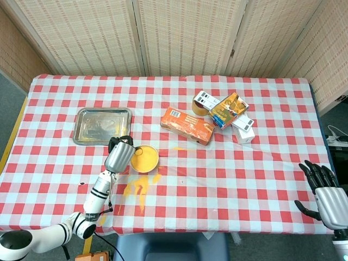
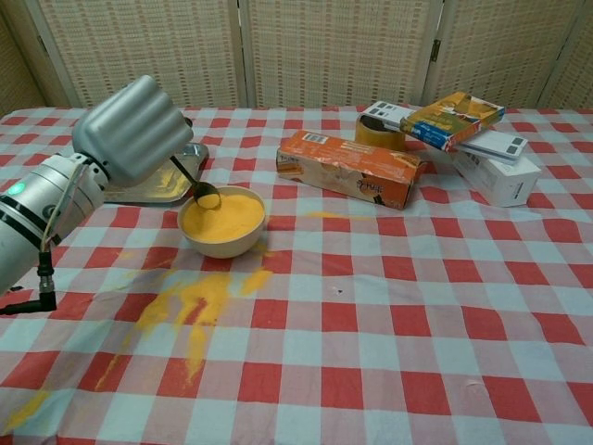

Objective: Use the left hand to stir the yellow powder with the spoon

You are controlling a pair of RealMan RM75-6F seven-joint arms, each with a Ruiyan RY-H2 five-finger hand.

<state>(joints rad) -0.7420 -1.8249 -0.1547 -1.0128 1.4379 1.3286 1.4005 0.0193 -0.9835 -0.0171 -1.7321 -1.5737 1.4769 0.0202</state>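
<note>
- The robot's left hand (image 2: 130,128) is clenched around the handle of a dark spoon (image 2: 196,186), holding it tilted down toward a bowl (image 2: 222,243) just below and to the right of the hand.
- The spoon's tip sits at the far-left edge of the yellow powder (image 2: 225,212) that fills the bowl; in the head view the same hand (image 1: 119,154) is pressed against the bowl's left side.
- Spilled yellow powder (image 2: 190,301) streaks the checkered tablecloth (image 2: 389,315) in front of the bowl, below the left hand.
- A metal tray (image 1: 103,125) lies just behind the left hand.
- Well to the right of that hand, past the bowl, an orange box (image 2: 350,168) lies flat, with a roll of tape (image 2: 380,133) and a stack of boxes (image 2: 459,125) beyond it.
- The right hand (image 1: 328,197) is at the table's far right edge, fingers spread and grasping nothing, well apart from everything on the cloth.
</note>
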